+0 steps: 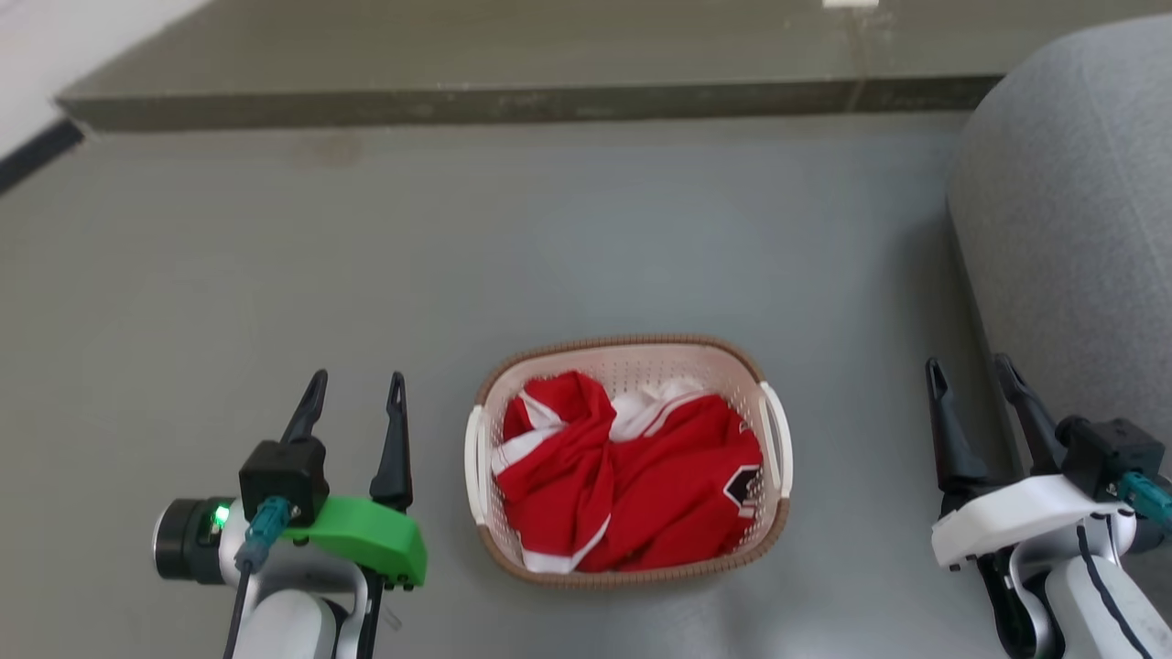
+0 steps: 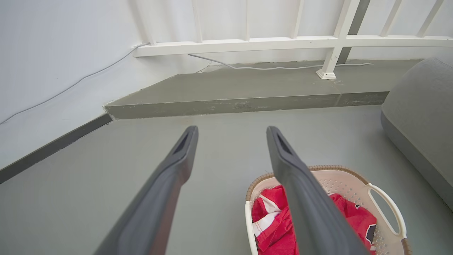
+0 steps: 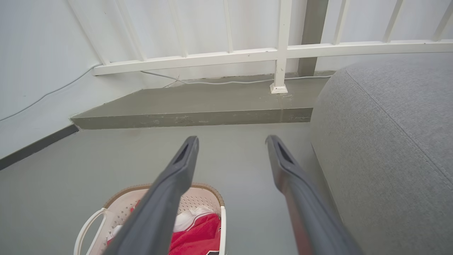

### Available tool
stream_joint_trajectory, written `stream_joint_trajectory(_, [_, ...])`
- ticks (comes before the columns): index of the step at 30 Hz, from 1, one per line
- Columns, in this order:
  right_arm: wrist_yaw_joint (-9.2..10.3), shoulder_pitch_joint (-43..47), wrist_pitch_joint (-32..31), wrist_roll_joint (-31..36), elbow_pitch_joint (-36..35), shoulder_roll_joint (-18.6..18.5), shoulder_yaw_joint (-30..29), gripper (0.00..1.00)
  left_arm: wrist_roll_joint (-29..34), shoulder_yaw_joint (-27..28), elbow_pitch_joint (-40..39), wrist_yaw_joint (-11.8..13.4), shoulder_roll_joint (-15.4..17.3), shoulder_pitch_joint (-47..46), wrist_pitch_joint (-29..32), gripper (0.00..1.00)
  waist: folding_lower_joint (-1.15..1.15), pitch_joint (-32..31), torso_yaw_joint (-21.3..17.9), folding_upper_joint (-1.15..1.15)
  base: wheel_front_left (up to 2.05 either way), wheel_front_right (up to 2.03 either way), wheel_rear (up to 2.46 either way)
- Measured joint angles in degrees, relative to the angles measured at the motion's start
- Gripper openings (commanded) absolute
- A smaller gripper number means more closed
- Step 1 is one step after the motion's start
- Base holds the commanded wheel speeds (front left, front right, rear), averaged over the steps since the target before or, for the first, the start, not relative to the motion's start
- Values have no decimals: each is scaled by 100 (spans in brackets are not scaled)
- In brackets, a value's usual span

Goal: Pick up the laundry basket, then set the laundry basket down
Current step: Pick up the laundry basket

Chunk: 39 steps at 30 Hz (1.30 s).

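At the near edge of the head view, the left gripper [image 1: 357, 378], two long dark fingers on a green-and-white wrist, was seen with its fingers spread apart and nothing between them. The right gripper [image 1: 969, 363], on a white wrist, was likewise held apart and empty. Between the two, on the smooth grey floor [image 1: 586, 238], the laundry basket [image 1: 641, 364] was found standing upright. It was a rounded-rectangular cream-white perforated plastic tub with a brown woven-look rim. It was near the left gripper, farther from the right one, and touched by neither. A crumpled red garment with white trim [image 1: 632, 476] was heaped inside it.

The basket was judged to be light and fairly stiff, though thin perforated walls could be expected to flex if squeezed. The cloth load was judged soft and unlikely to shift much. Hold was judged best taken at the left loop handle [image 1: 473, 467] and the right loop handle [image 1: 781, 448], one per gripper, so that the basket would be lifted level. A one-sided grip would probably tip it, and the smooth plastic loops might slide between the fingers.

Beside the right gripper a grey upholstered seat [image 1: 1071, 229] was seen. Farther off, a raised concrete step [image 1: 513, 101] was crossed by a pale cable [image 2: 269, 68], and a white railing [image 2: 290, 41] was set upon it.
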<state>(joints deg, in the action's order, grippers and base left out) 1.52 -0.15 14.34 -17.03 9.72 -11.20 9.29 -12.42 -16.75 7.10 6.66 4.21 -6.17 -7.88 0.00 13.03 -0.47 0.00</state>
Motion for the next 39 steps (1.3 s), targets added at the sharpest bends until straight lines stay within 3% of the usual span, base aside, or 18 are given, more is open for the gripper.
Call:
stream_joint_trajectory(16, [-229,-979,-27,-23,465,56,187,100,-78,-43,570,-14,-91,-886,43,100,0,1372,-90,0,0,0,0])
stream_joint_trajectory(39, [-554,-2928,-288,135,1647,190,620,100,-472,-178,2343,-644,-177,-3015,591,100,0,3263,-159,0,0,0,0])
